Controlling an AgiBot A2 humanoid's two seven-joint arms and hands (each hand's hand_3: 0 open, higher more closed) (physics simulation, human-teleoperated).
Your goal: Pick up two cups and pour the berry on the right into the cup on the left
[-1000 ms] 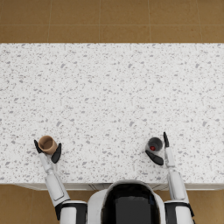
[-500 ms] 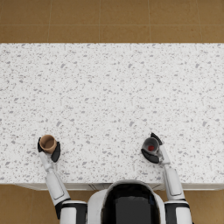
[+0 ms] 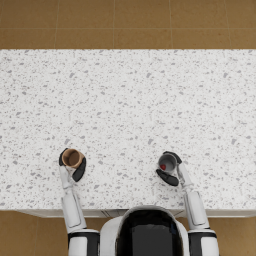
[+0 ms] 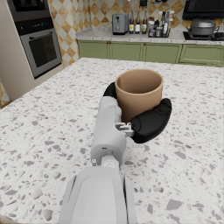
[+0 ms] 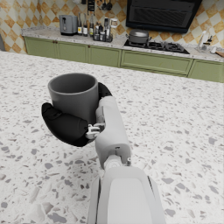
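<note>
The left hand [image 3: 71, 166] is wrapped around a tan cup [image 3: 72, 158], its dark fingers [image 4: 151, 122] curled against the cup's side, as the left wrist view shows; the cup stands upright in that grip with its mouth open upward. It sits near the front edge of the speckled white counter [image 3: 130, 100], toward the front left corner. Whether its base touches the counter or hangs just above it cannot be told.

The right hand [image 3: 170, 170] grips a grey cup [image 3: 166, 162], fingers [image 5: 65, 124] closed round its wall, the cup upright. In the head view a small red berry [image 3: 163, 167] shows inside the grey cup. This cup is also close to the counter's front edge, right of the middle, well apart from the tan cup.

Beyond the counter's far edge, the wrist views show green cabinets [image 5: 105, 56] along the back wall, a built-in oven [image 4: 40, 46] at one side, a toaster [image 5: 68, 25], a row of bottles [image 4: 138, 25], and a pot [image 5: 138, 36] on a stove under a dark range hood [image 5: 162, 15]
</note>
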